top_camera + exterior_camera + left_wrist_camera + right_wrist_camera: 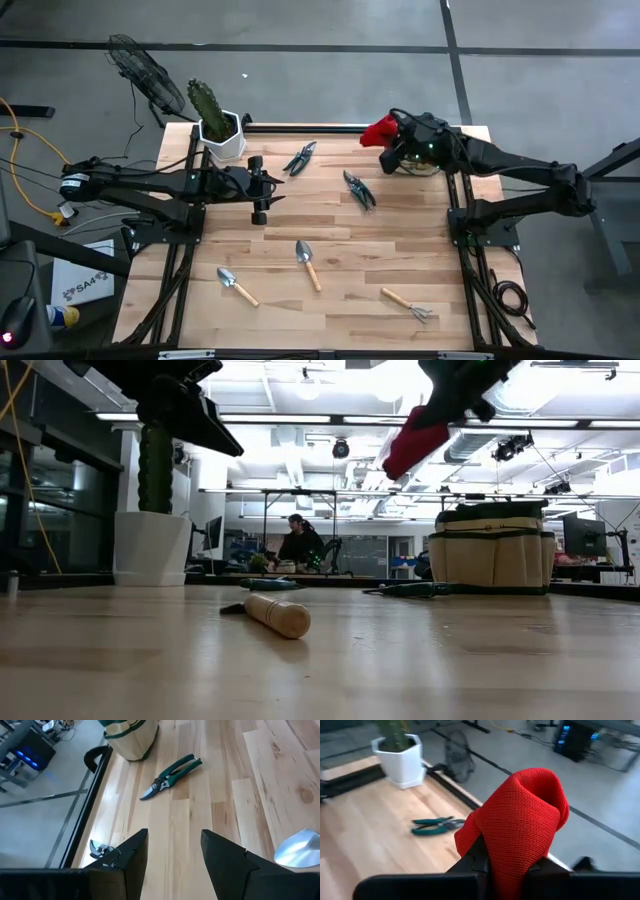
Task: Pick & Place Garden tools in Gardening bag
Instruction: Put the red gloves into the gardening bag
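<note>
High view: my right claw (pixel 392 140), clamped on the red glove (pixel 378 130), hangs over the bag (pixel 492 547) at the desk's far right corner; I should centre above the opening before releasing. My left claw (pixel 172 851) waits with fingers apart.

Both arms reach in over the bench from opposite sides.

The left arm lies level across the bench's left part, its tool (pixel 262 190) above the boards beside the white pot (pixel 223 137), the 2 fingers (pixel 226 865) standing apart with nothing between them. The right arm stretches to the far right corner, well apart from that pot, its raised tool (pixel 393 143) clamped on the red glove (pixel 520 825).
</note>
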Robot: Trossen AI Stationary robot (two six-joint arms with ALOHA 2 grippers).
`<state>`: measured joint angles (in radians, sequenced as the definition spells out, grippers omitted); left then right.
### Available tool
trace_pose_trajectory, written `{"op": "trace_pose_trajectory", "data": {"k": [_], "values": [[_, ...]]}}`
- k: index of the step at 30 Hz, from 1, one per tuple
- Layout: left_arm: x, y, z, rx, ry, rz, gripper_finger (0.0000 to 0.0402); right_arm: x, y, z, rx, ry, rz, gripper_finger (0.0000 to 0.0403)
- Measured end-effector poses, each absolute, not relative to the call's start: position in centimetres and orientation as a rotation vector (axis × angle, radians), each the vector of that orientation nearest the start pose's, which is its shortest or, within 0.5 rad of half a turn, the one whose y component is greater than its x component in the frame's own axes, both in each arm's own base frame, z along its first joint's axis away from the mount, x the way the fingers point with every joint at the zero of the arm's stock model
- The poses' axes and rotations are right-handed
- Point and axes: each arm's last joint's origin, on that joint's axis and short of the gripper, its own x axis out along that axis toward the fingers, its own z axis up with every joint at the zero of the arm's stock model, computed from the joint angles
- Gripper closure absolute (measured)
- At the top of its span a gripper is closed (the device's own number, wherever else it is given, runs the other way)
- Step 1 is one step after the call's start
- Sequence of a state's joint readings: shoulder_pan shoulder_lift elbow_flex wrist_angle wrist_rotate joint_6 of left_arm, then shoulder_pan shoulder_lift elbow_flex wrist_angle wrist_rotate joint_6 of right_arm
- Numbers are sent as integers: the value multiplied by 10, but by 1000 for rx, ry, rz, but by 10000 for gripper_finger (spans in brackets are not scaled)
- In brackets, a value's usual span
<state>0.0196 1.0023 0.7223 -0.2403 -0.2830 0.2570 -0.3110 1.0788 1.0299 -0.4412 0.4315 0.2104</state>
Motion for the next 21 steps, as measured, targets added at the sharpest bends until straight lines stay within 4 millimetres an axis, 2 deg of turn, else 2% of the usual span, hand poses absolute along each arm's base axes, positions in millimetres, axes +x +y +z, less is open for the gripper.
{"op": "trace_pose_trajectory", "data": {"k": [8, 21], "values": [[213, 12, 268, 313, 555, 229, 225, 203, -89, 366, 161, 544, -959, 382], [210, 12, 254, 292, 587, 229, 225, 176, -104, 350, 403, 698, -1218, 382]]}}
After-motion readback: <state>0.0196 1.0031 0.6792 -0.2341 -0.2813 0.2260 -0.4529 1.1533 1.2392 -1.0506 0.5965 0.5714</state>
